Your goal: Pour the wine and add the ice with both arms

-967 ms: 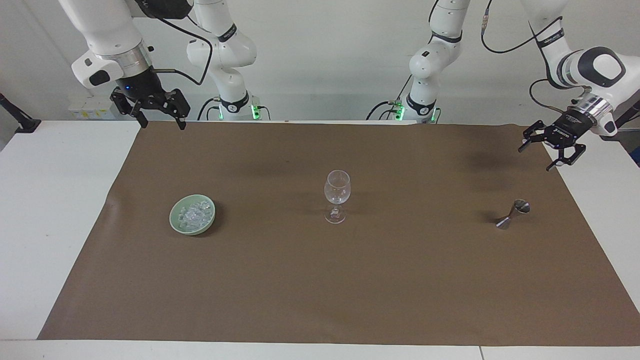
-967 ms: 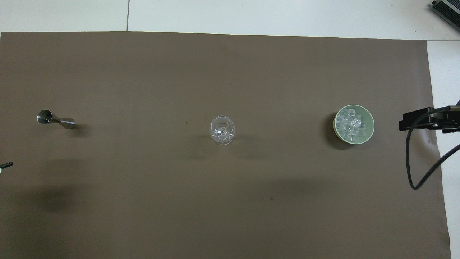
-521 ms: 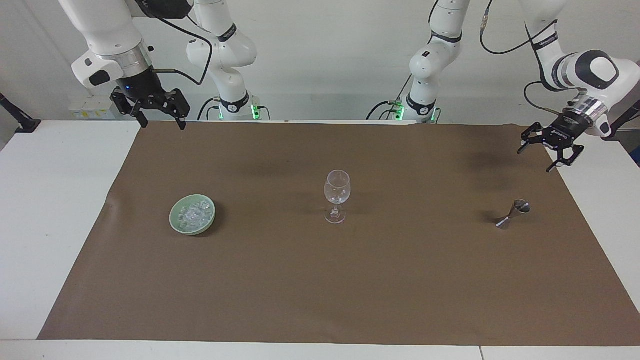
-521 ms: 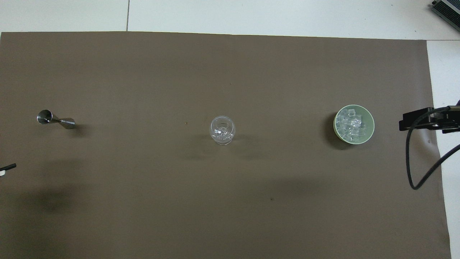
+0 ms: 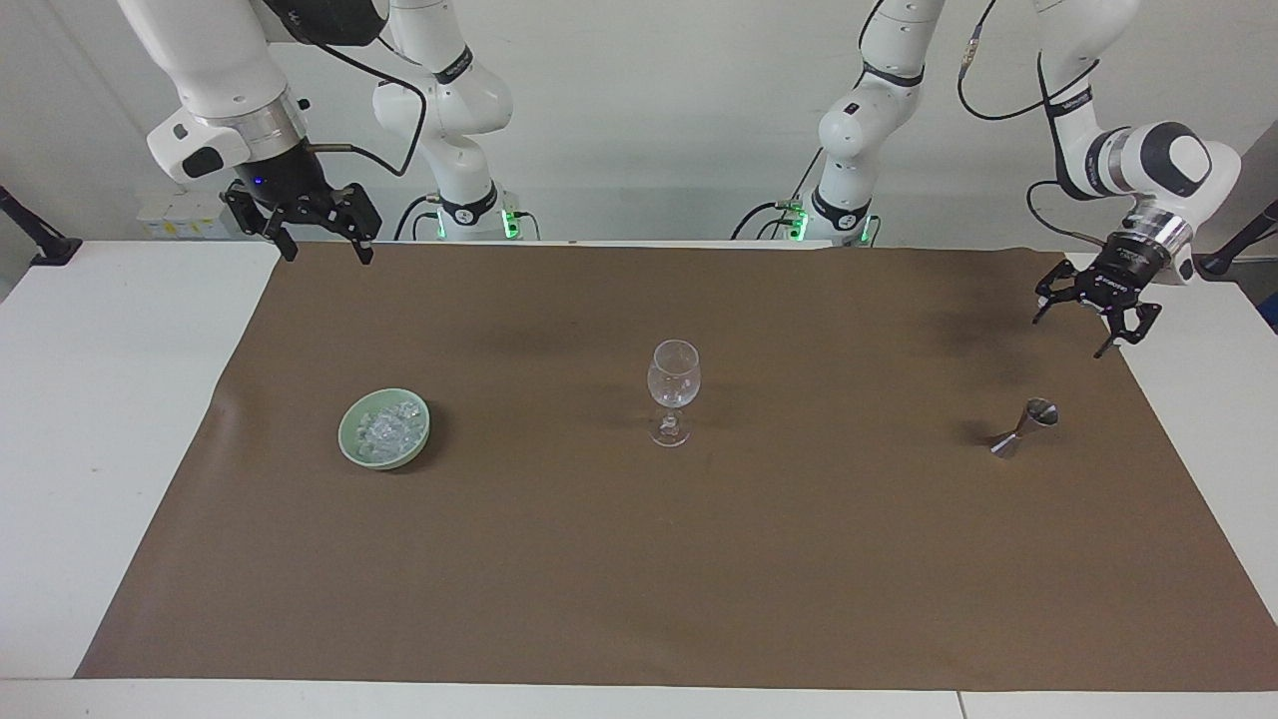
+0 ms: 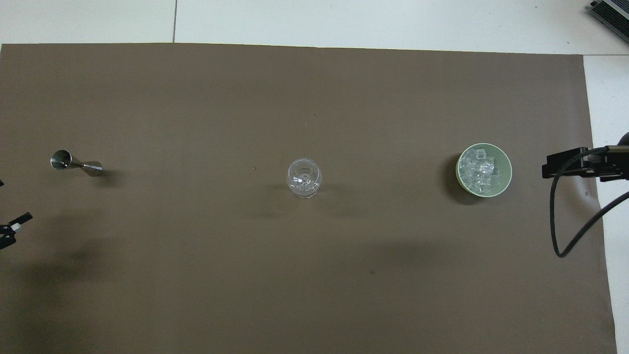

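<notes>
- Brown paper sheet (image 5: pixel 639 559) covers most of the white counter (image 5: pixel 100 419), and everything of the task stands on it.
- Nearest the robots are the two arms' jaws, both raised in the air and both empty.
- Left gripper (image 5: pixel 1096 313) hangs over the edge of the brown sheet at the left arm's end of the counter, its jaws spread open and tilted downward. In the overhead view only its tips show at the frame's edge (image 6: pixel 12 228).
- Right gripper (image 5: pixel 318 240) hangs over the sheet's corner at the right arm's end, close to the robots' side, jaws spread open and pointing down.
- Farther from the robots, three things stand roughly in a row across the sheet, well apart from each other.
- Steel jigger (image 5: pixel 1024 427) stands upright toward the left arm's end, well apart from the left jaws, which are nowhere over it.
- Clear stemmed wine glass (image 5: pixel 672 391) stands upright at the middle of the sheet.
- Pale green bowl (image 5: pixel 351 424) sits toward the right arm's end.
- Ice (image 5: pixel 387 427) lies heaped inside that bowl as small clear chunks, well apart from the right jaws and touched by neither gripper.
</notes>
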You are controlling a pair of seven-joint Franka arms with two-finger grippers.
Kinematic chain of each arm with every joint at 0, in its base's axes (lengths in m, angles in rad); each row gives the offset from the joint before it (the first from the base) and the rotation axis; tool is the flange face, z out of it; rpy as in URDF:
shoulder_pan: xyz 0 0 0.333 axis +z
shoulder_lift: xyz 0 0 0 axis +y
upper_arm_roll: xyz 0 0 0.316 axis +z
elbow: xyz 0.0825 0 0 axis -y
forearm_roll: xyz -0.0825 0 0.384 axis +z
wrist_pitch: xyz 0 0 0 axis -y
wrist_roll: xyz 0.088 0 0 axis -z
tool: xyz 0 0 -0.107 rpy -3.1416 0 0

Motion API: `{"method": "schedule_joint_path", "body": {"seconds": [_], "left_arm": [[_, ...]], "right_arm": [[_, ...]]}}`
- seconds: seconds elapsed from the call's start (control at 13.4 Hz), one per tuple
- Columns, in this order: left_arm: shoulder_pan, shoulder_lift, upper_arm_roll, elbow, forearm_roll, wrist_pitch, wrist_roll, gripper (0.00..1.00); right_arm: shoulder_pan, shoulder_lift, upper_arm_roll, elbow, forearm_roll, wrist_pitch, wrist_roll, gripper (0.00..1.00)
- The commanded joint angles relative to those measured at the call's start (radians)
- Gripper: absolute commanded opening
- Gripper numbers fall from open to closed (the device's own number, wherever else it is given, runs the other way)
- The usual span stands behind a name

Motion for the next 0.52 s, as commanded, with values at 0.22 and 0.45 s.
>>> {"method": "schedule_joint_path", "body": {"seconds": [0.22, 0.45], "left_arm": [[0.005, 0.089, -0.006, 0.001, -0.120, 0.046, 0.005, 1.00], [-0.004, 0.110, -0.009, 0.003, -0.160, 0.075, 0.010, 1.00]], "right_arm": [[-0.007, -0.044, 0.004, -0.060, 0.021, 0.043, -0.030, 1.00], [-0.007, -0.045, 0.004, -0.072, 0.021, 0.058, -0.031, 1.00]]}}
